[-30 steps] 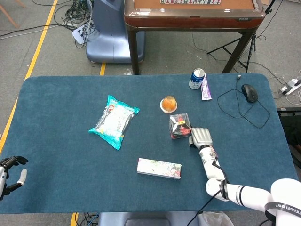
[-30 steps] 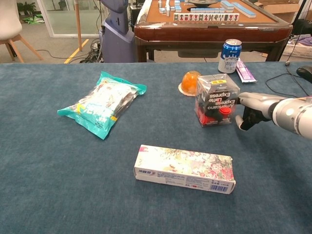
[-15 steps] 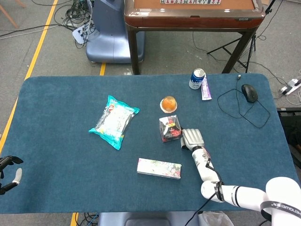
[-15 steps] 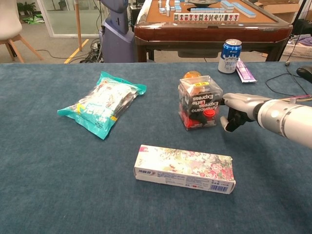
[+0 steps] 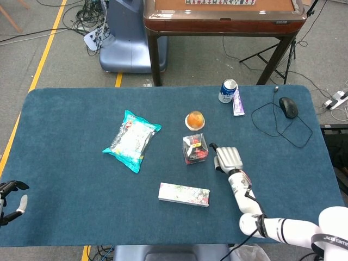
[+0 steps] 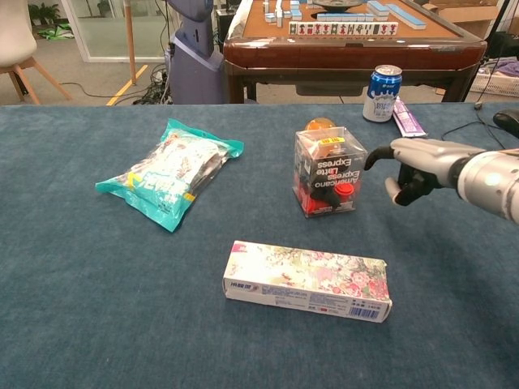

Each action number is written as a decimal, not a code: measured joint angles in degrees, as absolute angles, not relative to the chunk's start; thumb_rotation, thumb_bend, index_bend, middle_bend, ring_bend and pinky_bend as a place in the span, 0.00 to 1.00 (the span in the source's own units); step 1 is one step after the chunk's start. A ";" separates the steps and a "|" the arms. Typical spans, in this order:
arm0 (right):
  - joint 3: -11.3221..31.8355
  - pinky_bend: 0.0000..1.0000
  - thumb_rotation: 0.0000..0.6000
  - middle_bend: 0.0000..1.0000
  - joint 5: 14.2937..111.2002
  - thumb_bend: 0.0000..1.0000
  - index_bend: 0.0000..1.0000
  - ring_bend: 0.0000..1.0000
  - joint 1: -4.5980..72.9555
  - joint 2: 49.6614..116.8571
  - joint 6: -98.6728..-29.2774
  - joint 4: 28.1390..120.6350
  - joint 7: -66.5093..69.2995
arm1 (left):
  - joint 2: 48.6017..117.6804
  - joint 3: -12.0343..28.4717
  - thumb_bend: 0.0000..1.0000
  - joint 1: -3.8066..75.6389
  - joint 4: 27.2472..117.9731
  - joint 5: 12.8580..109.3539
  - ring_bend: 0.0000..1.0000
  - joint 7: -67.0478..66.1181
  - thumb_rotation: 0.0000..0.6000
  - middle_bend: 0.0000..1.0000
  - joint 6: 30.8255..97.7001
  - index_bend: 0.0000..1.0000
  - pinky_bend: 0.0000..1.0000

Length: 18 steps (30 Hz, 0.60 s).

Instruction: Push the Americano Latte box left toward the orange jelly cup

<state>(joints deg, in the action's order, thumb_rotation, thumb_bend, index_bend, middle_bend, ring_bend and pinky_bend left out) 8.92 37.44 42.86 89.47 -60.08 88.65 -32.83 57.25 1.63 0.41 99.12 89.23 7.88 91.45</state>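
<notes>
Room behind the blue table

A mahjong table point(image 5: 223, 13) with a brown top and dark legs is sitting just behind the blue felt table point(image 5: 70, 125), with tiles point(image 6: 336, 27) lining up along its near edge in the chest view. Left of the mahjong table, a grey-blue machine base point(image 5: 128, 38) is standing on the grey floor point(image 5: 54, 60), with cables point(image 5: 84, 19) tangling beside it and a yellow floor line point(image 5: 46, 46) running diagonally further left. Far left of it in the chest view, a white chair point(image 6: 20, 44) is showing in front of a glass partition point(image 6: 105, 28) letting daylight in.
</notes>
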 measured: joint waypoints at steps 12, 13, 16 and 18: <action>3.90 0.58 1.00 0.38 48.17 0.06 0.19 0.36 33.31 71.25 -72.19 105.33 -30.91 | 58.31 1.40 0.41 1.20 98.93 89.82 0.42 6.13 1.00 0.46 90.17 0.43 0.64; 3.35 0.53 1.00 0.35 49.77 0.03 0.19 0.32 32.28 70.03 -73.43 106.43 -30.45 | 58.39 1.36 0.41 1.24 98.93 89.92 0.42 5.95 1.00 0.46 90.12 0.43 0.64; 1.31 0.44 1.00 0.29 55.53 0.00 0.19 0.25 28.61 65.87 -77.47 109.78 -28.48 | 58.77 1.31 0.41 1.39 98.88 90.24 0.42 5.43 1.00 0.46 90.07 0.40 0.64; -0.16 0.40 1.00 0.27 59.83 0.00 0.19 0.23 25.88 63.03 -80.37 111.69 -26.66 | 59.03 1.31 0.41 1.47 98.82 90.41 0.42 5.15 1.00 0.46 90.10 0.40 0.64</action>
